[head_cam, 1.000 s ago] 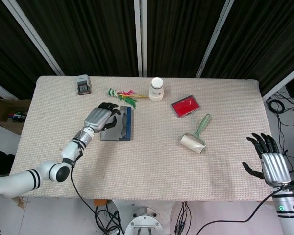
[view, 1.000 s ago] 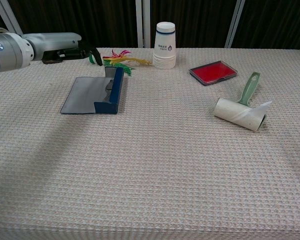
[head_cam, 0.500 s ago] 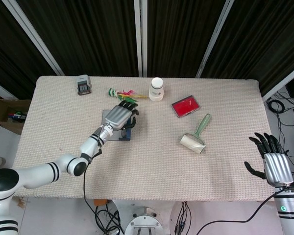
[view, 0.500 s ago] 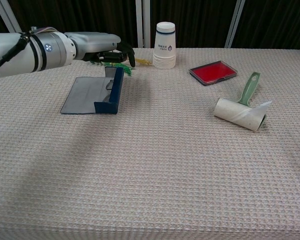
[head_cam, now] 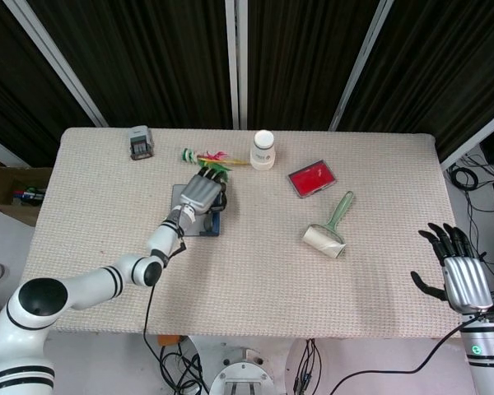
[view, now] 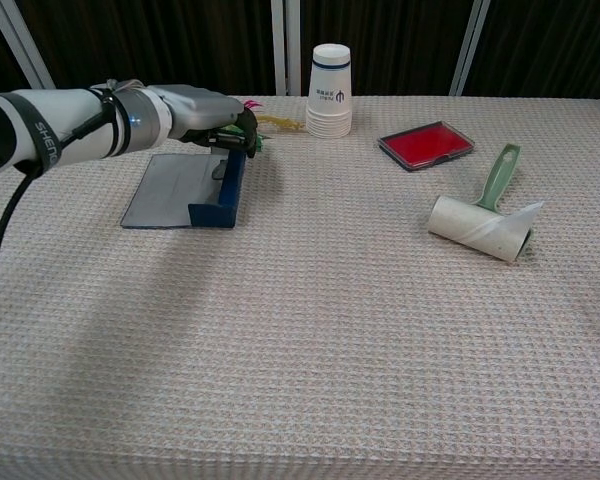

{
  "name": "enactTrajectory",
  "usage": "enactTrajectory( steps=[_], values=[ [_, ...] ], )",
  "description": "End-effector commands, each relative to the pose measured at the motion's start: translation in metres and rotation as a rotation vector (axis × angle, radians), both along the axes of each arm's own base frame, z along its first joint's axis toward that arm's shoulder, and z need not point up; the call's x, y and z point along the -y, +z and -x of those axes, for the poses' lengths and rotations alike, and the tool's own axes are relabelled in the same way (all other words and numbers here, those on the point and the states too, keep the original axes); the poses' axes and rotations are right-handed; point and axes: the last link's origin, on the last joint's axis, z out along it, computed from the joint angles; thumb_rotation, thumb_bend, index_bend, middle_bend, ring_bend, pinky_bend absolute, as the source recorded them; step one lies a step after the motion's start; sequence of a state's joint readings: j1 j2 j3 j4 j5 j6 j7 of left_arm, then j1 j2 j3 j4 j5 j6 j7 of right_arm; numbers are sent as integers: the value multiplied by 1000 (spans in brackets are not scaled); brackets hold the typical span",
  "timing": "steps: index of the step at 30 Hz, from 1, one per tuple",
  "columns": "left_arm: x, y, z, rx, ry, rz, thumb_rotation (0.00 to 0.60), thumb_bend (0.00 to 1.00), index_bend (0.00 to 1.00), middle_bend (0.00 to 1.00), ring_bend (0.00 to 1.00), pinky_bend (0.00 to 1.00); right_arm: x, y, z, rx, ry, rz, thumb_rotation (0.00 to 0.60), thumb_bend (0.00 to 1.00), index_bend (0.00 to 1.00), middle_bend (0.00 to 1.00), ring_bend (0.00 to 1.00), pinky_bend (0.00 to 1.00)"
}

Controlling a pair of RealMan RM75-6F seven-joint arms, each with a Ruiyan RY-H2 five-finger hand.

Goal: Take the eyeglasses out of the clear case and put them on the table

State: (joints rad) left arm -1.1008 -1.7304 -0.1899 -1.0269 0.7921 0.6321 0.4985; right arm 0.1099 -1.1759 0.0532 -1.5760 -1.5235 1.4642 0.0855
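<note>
The open clear-lidded glasses case w/ dark blue tray [view: 195, 190] lies flat on the beige woven table [view: 310, 330], left of centre, lid side towards the left edge. The silver-backed, black-fingered left hand [view: 212, 115] sits over the case's far end, fingers curled down at the blue tray's top edge; can't tell whether they're clamped on anything. The eyeglasses themselves: only a dark shape shows inside the case in chest view, too small to make out properly. Head view has the hand [head_cam: 202, 194] covering most of the case [head_cam: 199, 222].

Vs 0.5 s ago: the left hand has dropped lower onto the case & its fingers are about as open as before; the case hasn't shifted.

Right hand [head_cam: 461, 276] hangs off the table's near right corner, fingers spread, holding nothing, same as before.

Elsewhere: white paper-cup stack [view: 330, 92], flat red-lined box [view: 426, 144], green-handled lint roller [view: 485, 212], coloured feather toy [head_cam: 206, 158] just beyond the case, small grey stamp-like block [head_cam: 139, 142].
</note>
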Motion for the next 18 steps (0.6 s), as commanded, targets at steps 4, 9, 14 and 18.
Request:
enactTrajectory(
  steps=[4, 9, 14, 18],
  values=[
    [-2, 25, 41, -93, 84, -101, 0, 641, 328, 50, 36, 68, 0, -2, -1, 5, 8, -7, 600, 176, 191, 121, 0, 66],
    [10, 44, 74, -110, 189, -129, 0, 640, 344, 50, 36, 69, 2, -5, -5, 4, 26, -18, 600, 177, 191, 121, 0, 66],
    [30, 56, 94, -96, 270, -127, 0, 639, 366, 50, 36, 69, 4, -6, -8, 9, 40, -23, 600, 176, 191, 121, 0, 66],
    [46, 62, 100, -81, 306, -109, 0, 638, 373, 50, 36, 69, 6, -8, -9, 7, 49, -31, 600, 177, 191, 121, 0, 66]
  ],
)
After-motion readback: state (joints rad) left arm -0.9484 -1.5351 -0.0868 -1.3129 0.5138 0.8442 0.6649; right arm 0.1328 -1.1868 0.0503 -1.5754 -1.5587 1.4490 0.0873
